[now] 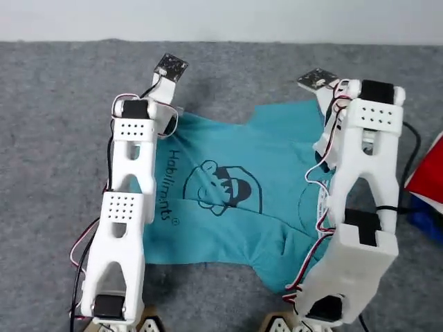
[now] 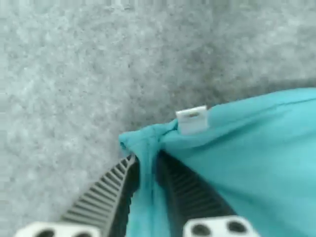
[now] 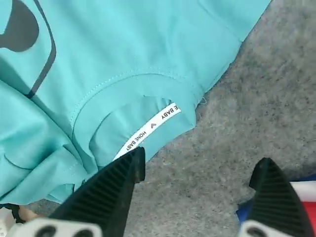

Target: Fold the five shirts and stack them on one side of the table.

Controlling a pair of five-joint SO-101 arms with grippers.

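Grey bench [image 1: 55, 138]: pinching teal shirt [image 1: 277, 159] corner with left hand [image 2: 147, 160], holding right hand [image 3: 201, 160] spread by neck label [image 3: 148, 129].

Printed in dark letters on the front of the teal shirt [image 1: 277, 159], spread in the middle of the table [image 1: 55, 173]: a single line of lettering [image 1: 168, 185], turned sideways and running from the far edge toward the near edge. Just beside it, a dark line drawing [image 1: 225, 188] of a cartoon face. Sewn inside the collar: a narrow white label [image 3: 148, 131] with small dark capitals and a tiny arrow-like mark. At a bunched corner of the cloth, a small white tag [image 2: 191, 120], too blurred to read.
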